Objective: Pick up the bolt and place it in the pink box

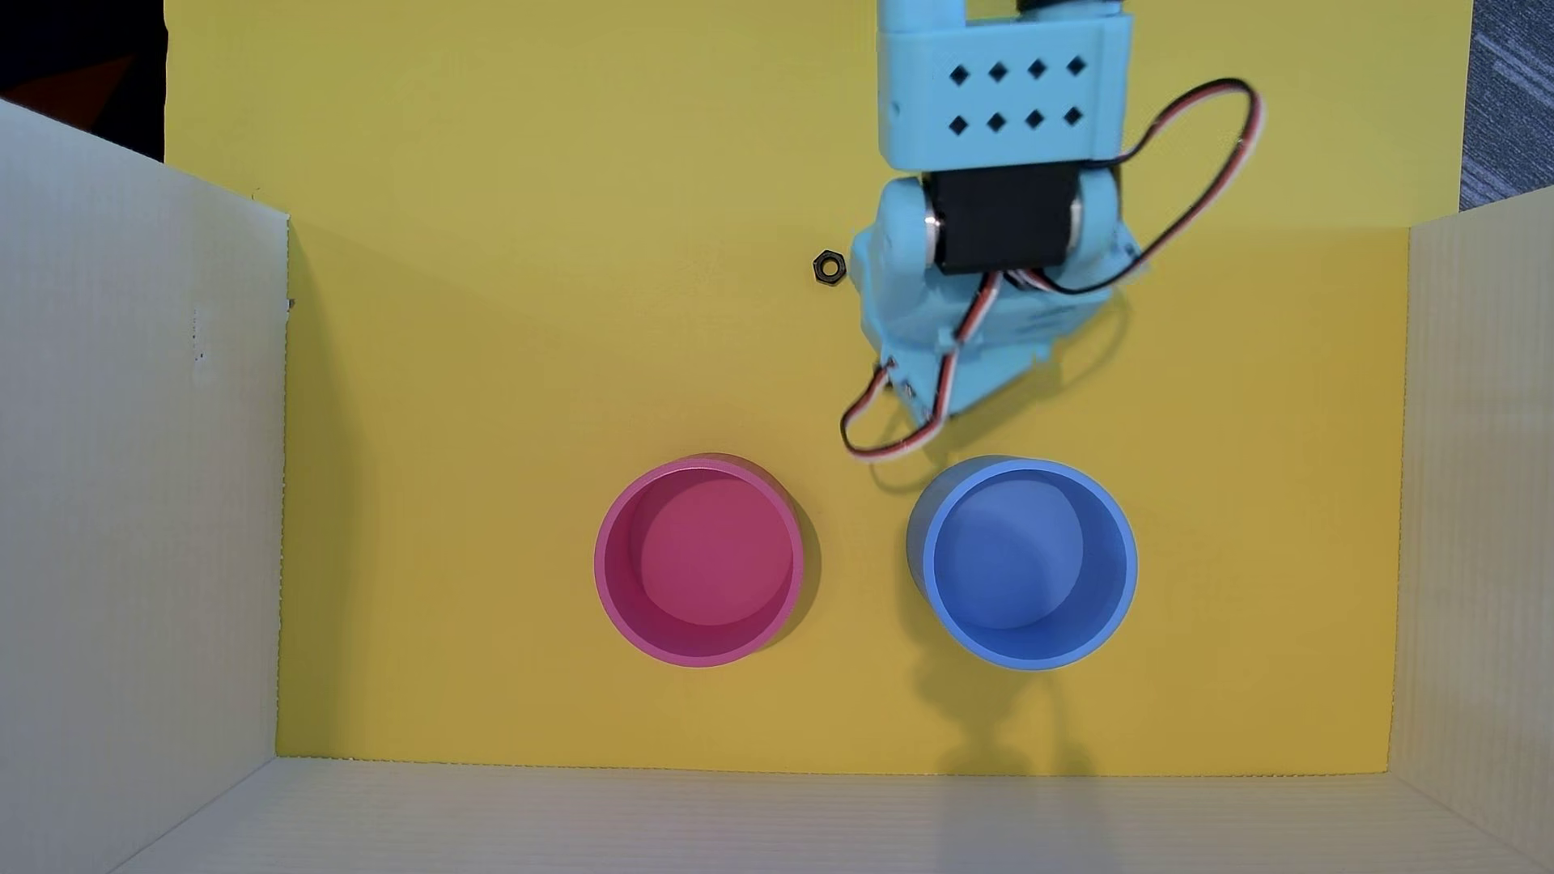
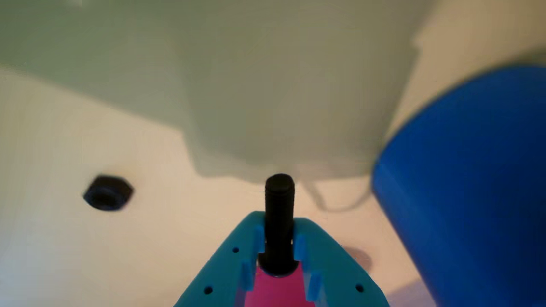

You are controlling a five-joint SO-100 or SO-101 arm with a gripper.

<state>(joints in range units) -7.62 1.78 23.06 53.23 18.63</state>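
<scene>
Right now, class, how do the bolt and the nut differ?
The bolt is a long threaded shaft; the nut is a flat hexagon with a hole. The bolt is clamped in the pincer; the nut lies loose on the yellow floor. Both are small and black.

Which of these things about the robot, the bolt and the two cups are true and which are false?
1. The gripper is holding the bolt. True.
2. The bolt is already inside the pink box. False: the pink box is empty, and the bolt is pinched in the gripper.
3. The nut lies on the yellow mat, with nothing holding it. True.
4. The blue container has the nut in it. False: it is empty, and the nut lies on the mat beside the arm.
5. In the overhead view, the pink box sits left of the blue container. True.
</scene>
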